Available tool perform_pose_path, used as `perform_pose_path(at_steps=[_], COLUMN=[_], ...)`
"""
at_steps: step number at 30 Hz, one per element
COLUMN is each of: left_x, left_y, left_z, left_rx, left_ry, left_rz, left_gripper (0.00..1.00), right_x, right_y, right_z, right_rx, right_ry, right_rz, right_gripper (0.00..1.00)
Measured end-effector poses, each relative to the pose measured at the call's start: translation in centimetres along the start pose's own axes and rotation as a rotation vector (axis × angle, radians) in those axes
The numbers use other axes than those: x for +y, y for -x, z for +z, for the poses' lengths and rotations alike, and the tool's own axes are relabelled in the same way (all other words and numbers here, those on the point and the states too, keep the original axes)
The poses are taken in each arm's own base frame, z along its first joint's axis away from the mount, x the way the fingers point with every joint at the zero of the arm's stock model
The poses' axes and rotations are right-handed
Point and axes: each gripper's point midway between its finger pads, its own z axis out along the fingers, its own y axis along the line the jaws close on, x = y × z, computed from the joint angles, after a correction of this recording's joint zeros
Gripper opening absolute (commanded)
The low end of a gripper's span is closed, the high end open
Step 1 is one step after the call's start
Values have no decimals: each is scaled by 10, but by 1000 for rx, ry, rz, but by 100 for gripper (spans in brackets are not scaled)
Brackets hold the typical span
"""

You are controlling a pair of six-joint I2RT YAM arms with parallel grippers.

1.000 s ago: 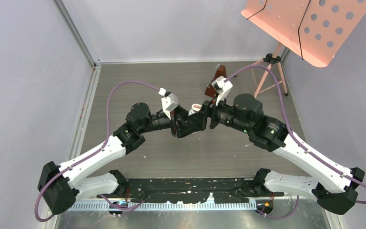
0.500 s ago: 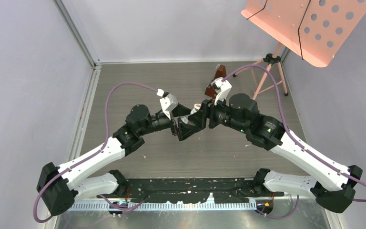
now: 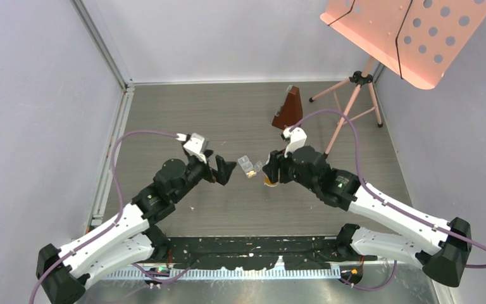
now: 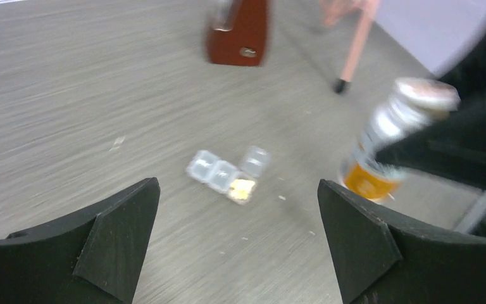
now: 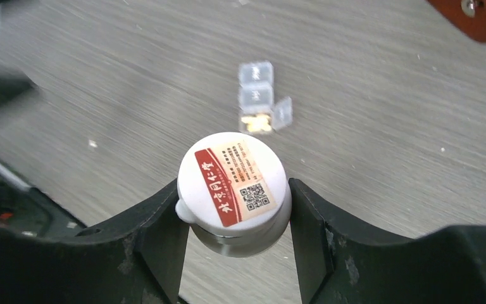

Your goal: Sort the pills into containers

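Both fingers (image 5: 161, 234) of the right gripper (image 5: 234, 221) are clamped on a white pill bottle (image 5: 233, 180), one pressed to each side just under its cap. The left gripper (image 4: 237, 209) stands wide apart with nothing between its jaws.

The container (image 5: 257, 98) is a clear strip of three square compartments lying flat on the grey wood-grain table (image 3: 228, 114). It sits between the two grippers and touches neither. The pills (image 5: 256, 120) sit in one end compartment as a small yellowish cluster, and that compartment's lid is flipped open to the side. The other two lids look shut.

The wrist views show the pills most clearly. From above, the container is a pale speck and its contents show as a small yellowish spot. The right wrist view looks straight down on the cap's red-and-white label (a QR code is printed there). The left wrist view shows the bottle from the side, tilted, with an orange band low on its body. That view is blurred, so the pills cannot be counted. From above the right gripper hides most of the bottle.

Farther back stands a brown wedge-shaped object (image 3: 287, 109), cut off in both wrist views. A pink perforated stand (image 3: 405, 31) rises at the far right corner.
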Motion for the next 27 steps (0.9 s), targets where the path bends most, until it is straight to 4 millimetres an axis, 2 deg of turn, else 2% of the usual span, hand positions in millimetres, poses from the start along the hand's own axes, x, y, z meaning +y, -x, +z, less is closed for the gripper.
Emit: perform_pose_path(at_steps=[3,5,8,10,15,20,27], left_x=[36,52,69,76,78,71,61], left_y=[11,23,31,28,8,-13,-11], left_z=[-16,-26,-40,-44,-44,-37,-30], left_rx=[19,9,4,21,105,213,253], left_ry=[214,316,406,430,419,386,338], left_rz=[-45,-54,-63,-71,-93,-111,-127], left_gripper=[99,99,99,99,99,99,99], right_x=[-18,-27,-26,-22,-17,-14,-7], right_y=[-34,-51,-55,-54,-61,-80,-98], right_z=[12,18,27,33,48,68,80], right_rx=[18,30,4,-27,-68,-43,-31], right_ry=[-32,-45,-30,-10,21,23,44], right_rz=[-45,-77,-104,-119,-156,-210,-234], right_gripper=[31,31,31,31,32,33,34])
